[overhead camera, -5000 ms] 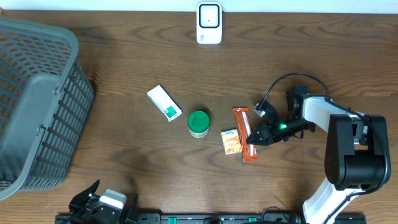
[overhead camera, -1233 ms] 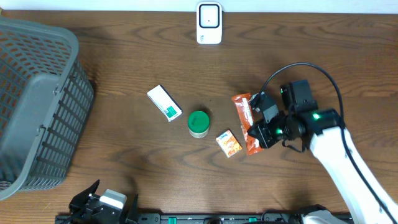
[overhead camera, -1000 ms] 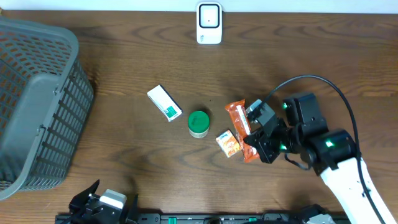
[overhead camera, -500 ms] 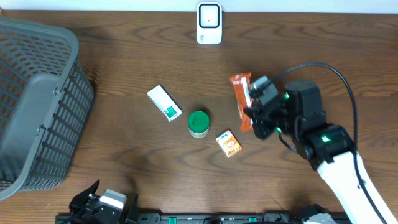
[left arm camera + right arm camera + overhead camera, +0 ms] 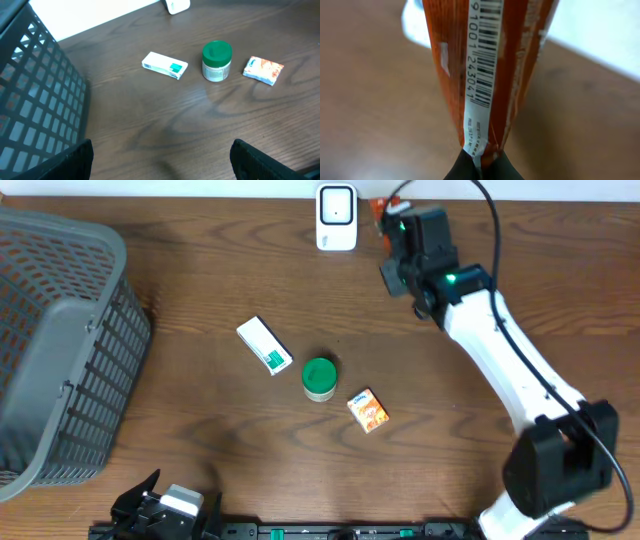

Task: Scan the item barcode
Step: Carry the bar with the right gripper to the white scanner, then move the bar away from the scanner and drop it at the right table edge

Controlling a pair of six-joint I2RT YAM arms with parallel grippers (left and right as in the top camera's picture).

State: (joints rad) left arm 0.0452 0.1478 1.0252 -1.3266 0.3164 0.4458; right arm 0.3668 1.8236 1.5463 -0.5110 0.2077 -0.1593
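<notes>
My right gripper [image 5: 388,220] is clamped on the orange packet [image 5: 378,205], holding it up just to the right of the scanner [image 5: 336,217], at the far edge of the table [image 5: 200,280]. From above, only a sliver of the packet shows past the gripper, close beside the scanner but not clearly touching it. In my right wrist view, my two fingertips [image 5: 462,167] meet at the packet's bottom seam with no gap between them. The packet rises straight up from them and fills the middle of the view. The barcode [image 5: 484,55] runs lengthwise up the packet on a white strip, facing my wrist camera. I cannot tell whether it faces the scanner.

My left gripper [image 5: 160,162] is raised high at the near edge of the table, well away from the scanner and to its left. Its jaws stand wide apart with nothing between them.

A green-lidded jar [image 5: 319,378] stands upright well in front of the scanner, almost in line with it. A white box [image 5: 264,345] lies flat to the left of the scanner and nearer to me. A small pouch [image 5: 368,409] lies nearer still, slightly right of the scanner's line, close to the jar but apart from it. A grey basket [image 5: 60,350] sits far to the left of the scanner.
</notes>
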